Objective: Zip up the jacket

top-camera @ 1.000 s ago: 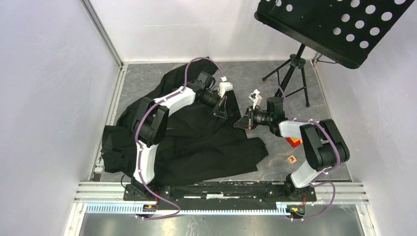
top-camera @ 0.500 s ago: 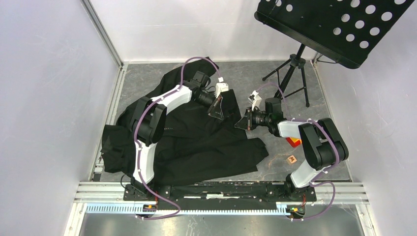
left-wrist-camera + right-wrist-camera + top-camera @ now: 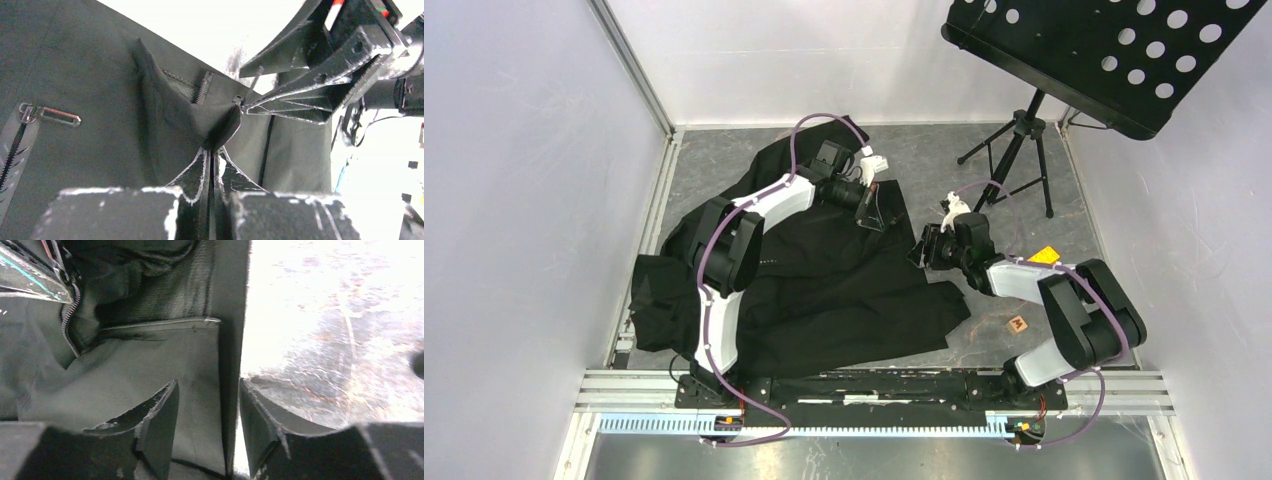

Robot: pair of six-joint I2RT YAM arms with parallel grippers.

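Observation:
The black jacket (image 3: 824, 290) lies crumpled across the grey floor. My left gripper (image 3: 876, 208) is at its far edge, shut on a pinched fold of the fabric (image 3: 220, 127). Just beyond that fold, zipper teeth (image 3: 202, 89) show, and a pocket zipper pull (image 3: 56, 116) lies to the left. My right gripper (image 3: 920, 250) is at the jacket's right edge, open. In the right wrist view the jacket's straight edge (image 3: 229, 365) stands between the fingers (image 3: 160, 415) without being pinched. A pocket zipper (image 3: 160, 323) and a curve of front zipper teeth (image 3: 67, 320) lie ahead.
A black perforated music stand (image 3: 1114, 60) on a tripod (image 3: 1014, 150) stands at the back right. A yellow-orange object (image 3: 1046, 256) and a small brown tile (image 3: 1018, 324) lie on the floor by the right arm. White walls enclose the floor on three sides.
My right gripper has opened, let go of what it held, and dropped down. My left gripper has pulled its fold of fabric a little toward the back.

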